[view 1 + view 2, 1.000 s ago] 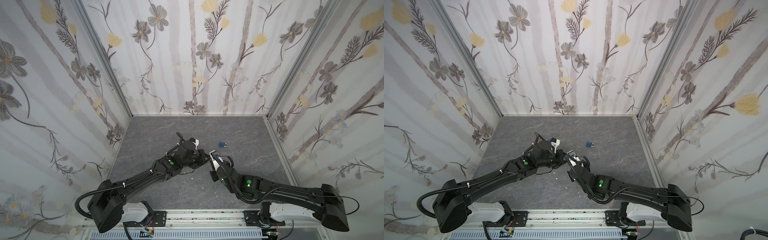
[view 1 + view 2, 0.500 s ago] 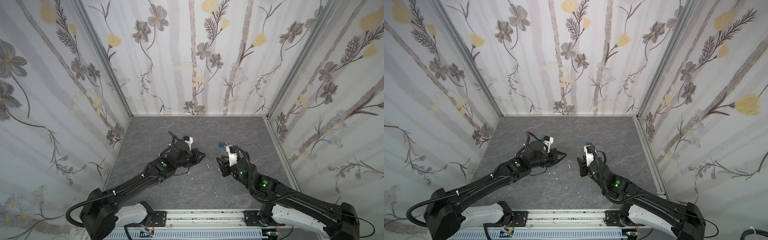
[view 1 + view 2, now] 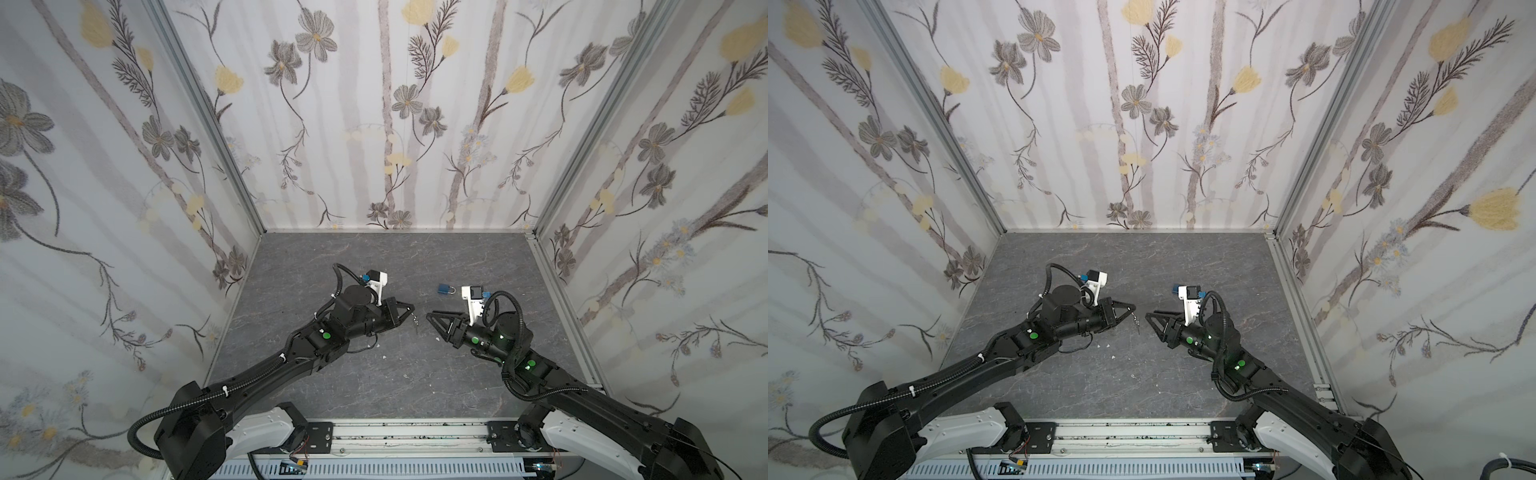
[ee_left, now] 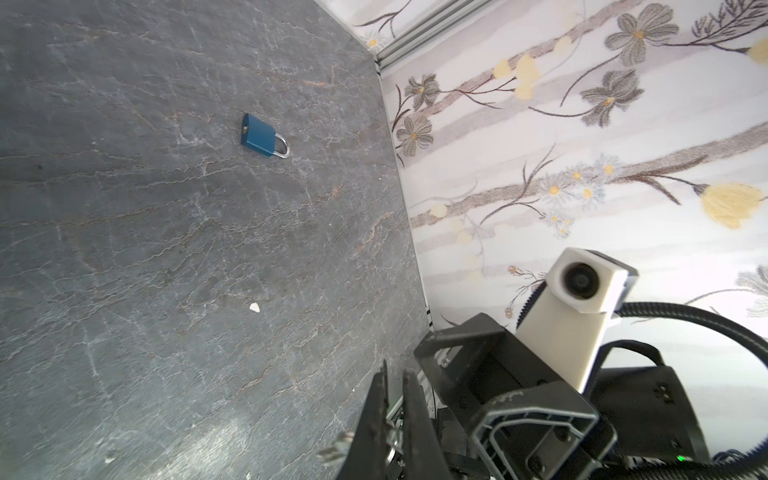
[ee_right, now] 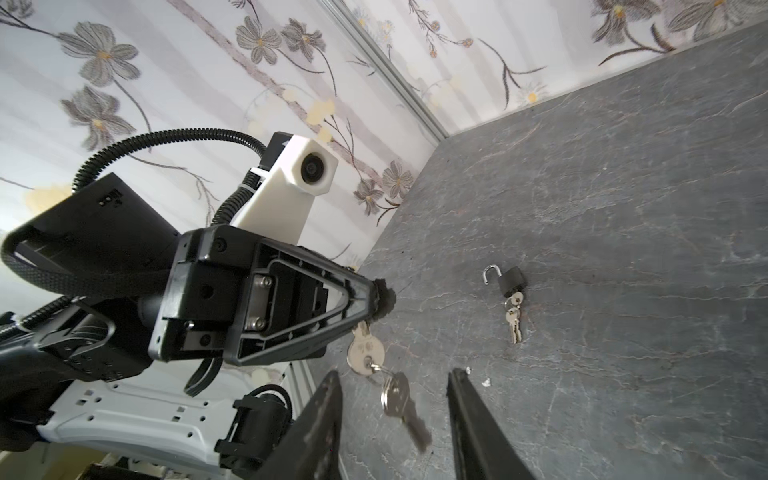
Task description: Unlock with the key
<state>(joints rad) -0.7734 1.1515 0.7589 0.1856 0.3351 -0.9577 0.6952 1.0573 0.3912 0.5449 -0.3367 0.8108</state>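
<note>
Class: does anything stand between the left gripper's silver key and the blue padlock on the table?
Nothing visible does. The left gripper, shut on the silver key, has bare grey table up to the blue padlock; the open right gripper sits beside that line.

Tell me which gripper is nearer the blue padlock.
Right. The right gripper, open, hangs just on the near side of the blue padlock, slightly to its left in a top view. The left gripper, shut on the keys, is farther left of the padlock.
</note>
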